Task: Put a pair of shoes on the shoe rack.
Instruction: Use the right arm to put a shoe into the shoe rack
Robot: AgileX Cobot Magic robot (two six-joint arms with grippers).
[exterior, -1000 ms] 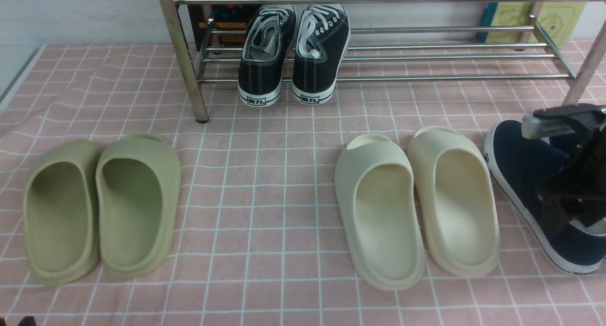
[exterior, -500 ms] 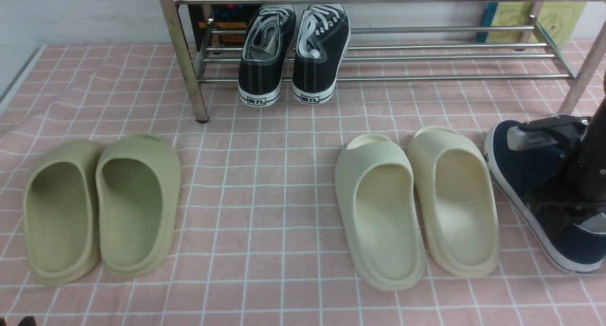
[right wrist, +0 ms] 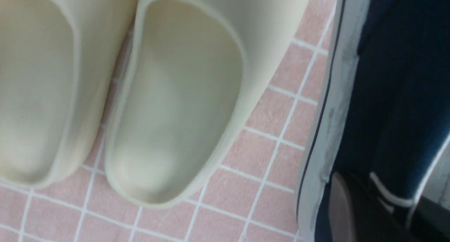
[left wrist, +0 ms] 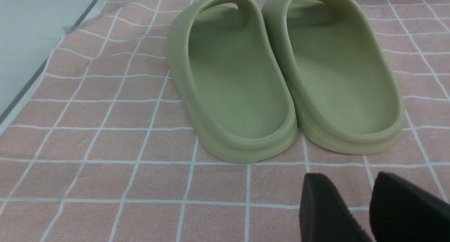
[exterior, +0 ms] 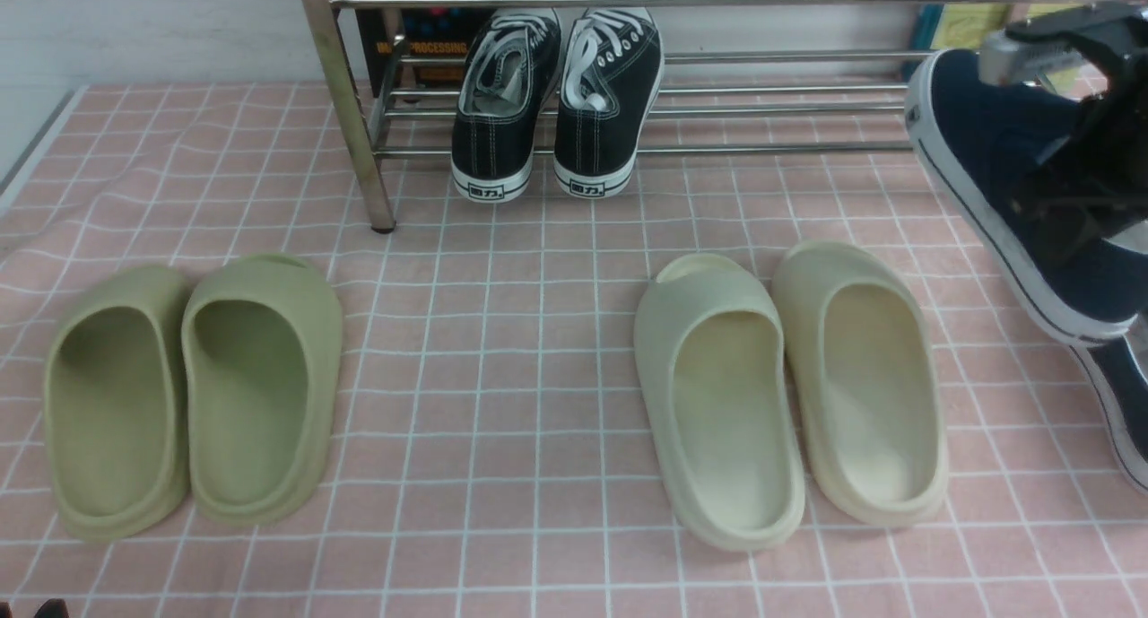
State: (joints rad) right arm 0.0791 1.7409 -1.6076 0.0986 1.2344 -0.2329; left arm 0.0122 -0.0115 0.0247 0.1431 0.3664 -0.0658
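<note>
My right gripper (exterior: 1076,196) is shut on a navy-blue slip-on shoe (exterior: 987,143) and holds it tilted in the air at the far right, its toe level with the lower bars of the silver shoe rack (exterior: 717,147). In the right wrist view my fingers (right wrist: 341,203) clamp the shoe's side wall (right wrist: 397,77). The second navy shoe (exterior: 1117,403) lies on the cloth below, cut off by the frame's edge. My left gripper (left wrist: 351,180) is open and empty, low over the cloth just in front of the green slides.
Black lace-up sneakers (exterior: 556,98) sit on the rack's lower shelf at its left end. Green slides (exterior: 193,394) lie front left, cream slides (exterior: 789,385) front right, beside the lifted shoe. The pink checked cloth's edge (exterior: 36,152) runs along the left.
My right gripper has lifted the navy shoe off the cloth and carried it up and back toward the rack. This uncovered the second navy shoe. The left arm has not moved.
</note>
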